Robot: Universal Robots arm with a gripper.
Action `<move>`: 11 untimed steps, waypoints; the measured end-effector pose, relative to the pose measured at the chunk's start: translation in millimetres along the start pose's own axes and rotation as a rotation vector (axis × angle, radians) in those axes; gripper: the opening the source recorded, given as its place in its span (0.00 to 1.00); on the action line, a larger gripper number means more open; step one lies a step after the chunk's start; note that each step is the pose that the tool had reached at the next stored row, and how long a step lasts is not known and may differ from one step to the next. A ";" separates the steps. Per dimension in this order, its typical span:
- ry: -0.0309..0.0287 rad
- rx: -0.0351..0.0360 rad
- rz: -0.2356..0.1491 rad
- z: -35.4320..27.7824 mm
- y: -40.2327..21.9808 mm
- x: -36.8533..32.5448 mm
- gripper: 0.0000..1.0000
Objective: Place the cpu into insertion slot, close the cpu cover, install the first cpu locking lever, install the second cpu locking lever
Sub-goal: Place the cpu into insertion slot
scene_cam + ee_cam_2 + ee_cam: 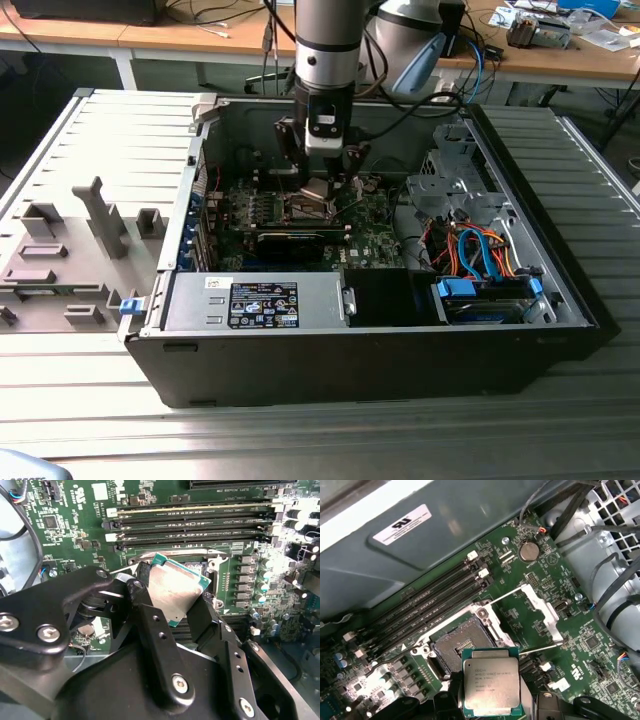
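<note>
Silver-topped, green-edged cpu point(491, 686) held by end effector point(173, 602).

The computer case point(400, 360) is lying open on the table point(300, 430), and the fixture tray point(80, 250) is sitting beside it at the exterior view's left. Inside, the motherboard point(375, 235) is lying on the case floor. The labelled box point(265, 305) is sitting before it, and the drive cage point(450, 175) is at the exterior view's right. The gripper point(170, 596) is hanging over the board, its fingers point(147, 612) pinching the cpu point(491, 685) at the edge of the insertion slot point(462, 642) — not seated in it. The slot is lying between the memory slots point(435, 605) and the cpu cover point(540, 607), which is standing swung open.
</note>
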State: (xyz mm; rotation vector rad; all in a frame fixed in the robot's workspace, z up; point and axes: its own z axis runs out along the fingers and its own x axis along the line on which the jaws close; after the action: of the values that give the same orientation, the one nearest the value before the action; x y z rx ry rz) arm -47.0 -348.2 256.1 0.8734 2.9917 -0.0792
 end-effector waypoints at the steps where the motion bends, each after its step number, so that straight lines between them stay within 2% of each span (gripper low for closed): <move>1: 0.0000 0.0001 0.001 0.0 -0.3 0.4 0.55; 11: 0.0000 0.0014 0.013 0.3 -0.5 0.7 0.55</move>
State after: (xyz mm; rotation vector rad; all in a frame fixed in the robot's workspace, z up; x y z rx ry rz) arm -47.8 -348.3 255.8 0.8929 2.9860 -0.0810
